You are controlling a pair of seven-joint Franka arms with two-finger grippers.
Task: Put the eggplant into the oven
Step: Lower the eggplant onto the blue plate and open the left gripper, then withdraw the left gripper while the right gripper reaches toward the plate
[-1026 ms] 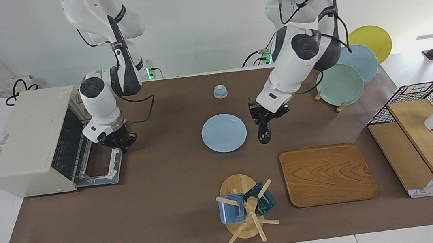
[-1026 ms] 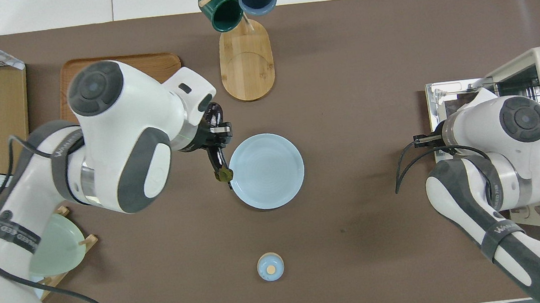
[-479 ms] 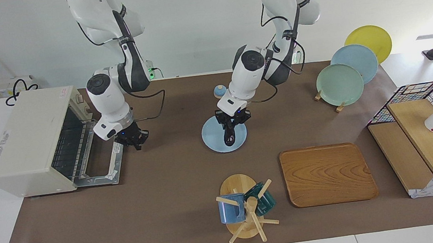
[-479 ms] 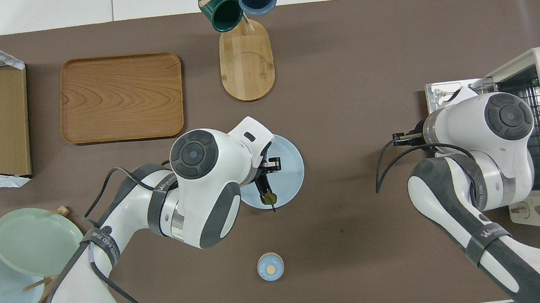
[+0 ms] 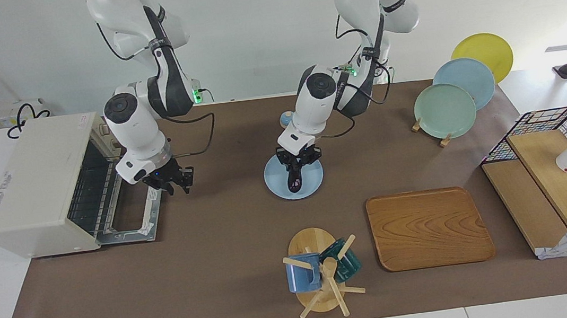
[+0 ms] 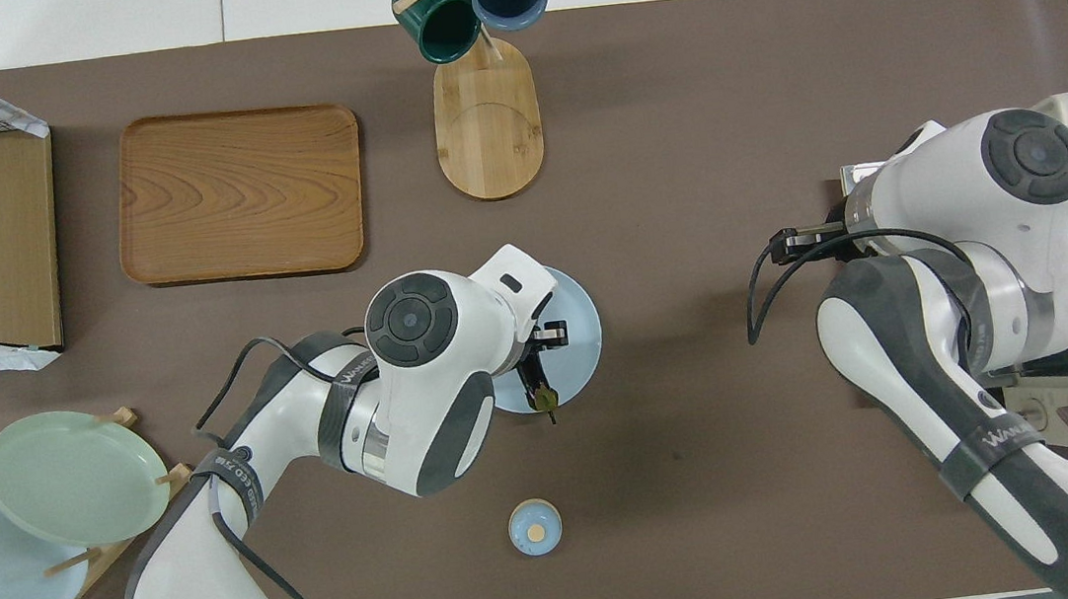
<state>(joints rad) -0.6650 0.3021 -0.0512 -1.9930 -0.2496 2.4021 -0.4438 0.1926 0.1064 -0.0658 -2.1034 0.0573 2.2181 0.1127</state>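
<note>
My left gripper (image 5: pixel 297 164) is shut on the eggplant (image 5: pixel 293 178), dark purple-black and glossy. The eggplant hangs tilted over the light blue plate (image 5: pixel 313 179) in the middle of the table. I cannot tell whether its lower end touches the plate. In the overhead view its green stem (image 6: pixel 541 398) sticks out over the plate's rim (image 6: pixel 580 310). The cream-white oven (image 5: pixel 34 176) stands at the right arm's end, its door (image 5: pixel 130 221) folded down and the rack showing. My right gripper (image 5: pixel 173 180) is open and empty, up in the air over the door's edge.
A small blue bell (image 6: pixel 534 528) sits nearer to the robots than the plate. A wooden tray (image 5: pixel 427 228) and a mug tree (image 5: pixel 320 269) lie farther out. A rack of plates (image 5: pixel 446 108) and a wire basket with wooden boards (image 5: pixel 552 176) stand at the left arm's end.
My left gripper carried the eggplant from beside the plate to over it and lowered it. My right gripper rose off the oven door and shifted a little toward the table's middle.
</note>
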